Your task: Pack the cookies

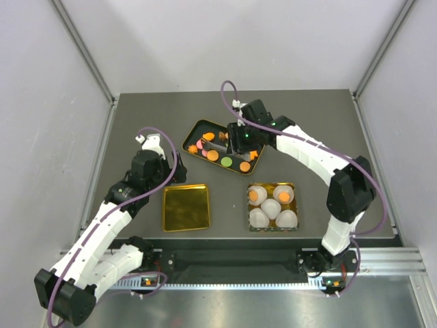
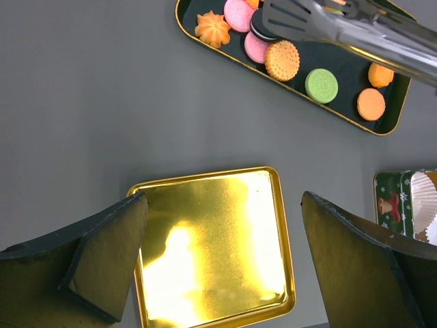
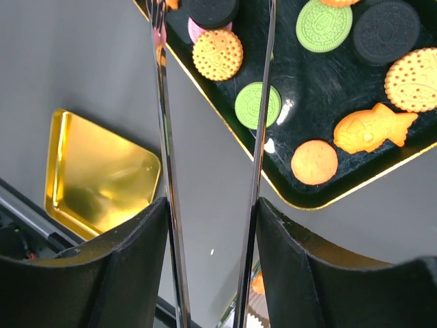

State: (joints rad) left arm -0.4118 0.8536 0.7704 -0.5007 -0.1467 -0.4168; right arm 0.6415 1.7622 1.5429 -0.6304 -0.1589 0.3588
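Observation:
The cookies lie in a black gold-rimmed tray [image 1: 193,131]: orange [image 1: 213,156], green [image 1: 226,161], pink and black pieces. My right gripper [image 1: 240,140] is shut on metal tongs [image 3: 164,137]. The tong arms stand apart and reach over the tray. A black cookie [image 3: 213,10] lies between their tips, next to a pink one [image 3: 196,31] and a dotted orange one [image 3: 217,55]. The left wrist view shows the tong tips [image 2: 287,14] over that black cookie [image 2: 258,29]. My left gripper [image 2: 222,253] is open and empty above a gold tray [image 2: 212,225].
A green tin [image 1: 250,188] at the front right holds several white paper cups; two carry an orange cookie [image 1: 256,195]. The gold tray [image 1: 185,207] lies straight left of it. Grey walls enclose the table on three sides.

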